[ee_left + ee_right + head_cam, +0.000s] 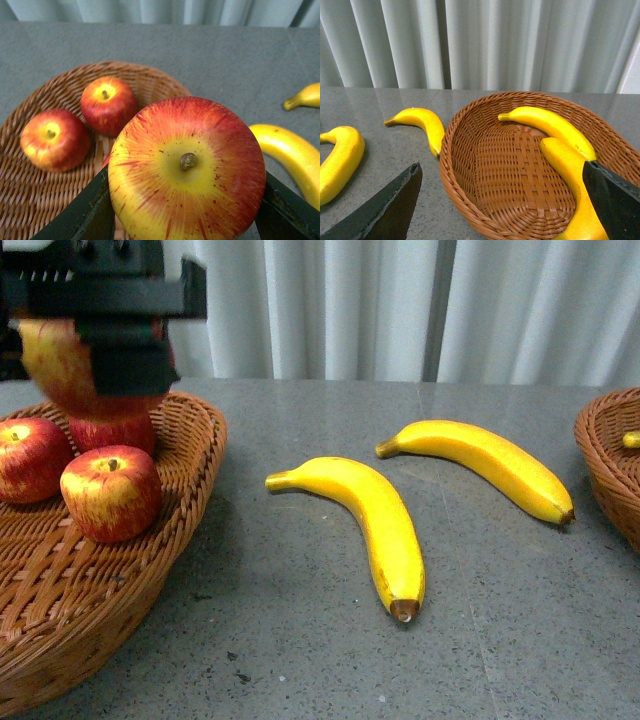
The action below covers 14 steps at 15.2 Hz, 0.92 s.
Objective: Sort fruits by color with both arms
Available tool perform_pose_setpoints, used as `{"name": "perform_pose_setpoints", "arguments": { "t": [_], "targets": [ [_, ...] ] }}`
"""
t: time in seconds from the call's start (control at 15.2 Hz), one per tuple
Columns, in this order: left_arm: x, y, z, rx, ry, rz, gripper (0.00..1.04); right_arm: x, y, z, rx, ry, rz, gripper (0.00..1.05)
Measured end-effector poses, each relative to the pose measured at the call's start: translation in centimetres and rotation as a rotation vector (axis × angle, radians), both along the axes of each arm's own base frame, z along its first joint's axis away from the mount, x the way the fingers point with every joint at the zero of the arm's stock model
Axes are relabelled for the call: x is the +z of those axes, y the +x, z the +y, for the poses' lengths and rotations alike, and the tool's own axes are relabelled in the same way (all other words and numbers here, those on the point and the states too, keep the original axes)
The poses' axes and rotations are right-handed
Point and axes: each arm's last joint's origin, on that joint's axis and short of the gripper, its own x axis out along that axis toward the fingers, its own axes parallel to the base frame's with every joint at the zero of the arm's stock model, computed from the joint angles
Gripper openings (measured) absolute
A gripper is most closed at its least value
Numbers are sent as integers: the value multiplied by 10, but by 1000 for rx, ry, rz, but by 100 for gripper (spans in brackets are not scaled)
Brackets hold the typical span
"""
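Observation:
My left gripper (100,300) is shut on a red and yellow apple (60,365), held above the left wicker basket (195,440). In the left wrist view the apple (187,167) sits stem up between the black fingers (85,215). Three more apples (110,490) lie in that basket. Two bananas (365,525) (480,462) lie on the grey table between the baskets. My right gripper (500,200) is open and empty above the right basket (465,200), which holds two bananas (550,122) (570,180). The right gripper is out of the front view.
The right basket's rim (605,460) shows at the front view's right edge with a banana tip (631,439) inside. A white curtain (400,300) hangs behind the table. Bare grey tabletop (300,640) lies in front of the bananas.

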Motion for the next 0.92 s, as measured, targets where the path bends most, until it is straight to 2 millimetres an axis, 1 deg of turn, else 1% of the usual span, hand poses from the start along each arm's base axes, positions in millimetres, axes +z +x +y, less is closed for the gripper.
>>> {"name": "perform_pose_setpoints", "arguments": {
  "t": [0.13,0.26,0.4,0.53,0.59,0.66,0.79,0.92],
  "targets": [
    [-13,-10,6,42,-2,23,68,0,0,0,0,0,-1,98],
    [-19,-13,8,81,-5,23,68,0,0,0,0,0,0,98],
    [-23,-16,5,74,-5,33,69,0,0,0,0,0,0,98],
    [-24,-18,2,62,-17,31,92,0,0,0,0,0,0,98],
    [-23,-19,-1,55,-21,25,100,0,0,0,0,0,0,98],
    [-23,-20,-2,46,-25,21,97,0,0,0,0,0,-1,98],
    [-19,-22,-6,26,-32,-2,98,0,0,0,0,0,0,98],
    [-1,-23,-6,-35,-59,-107,98,0,0,0,0,0,0,98]
  ]
}}
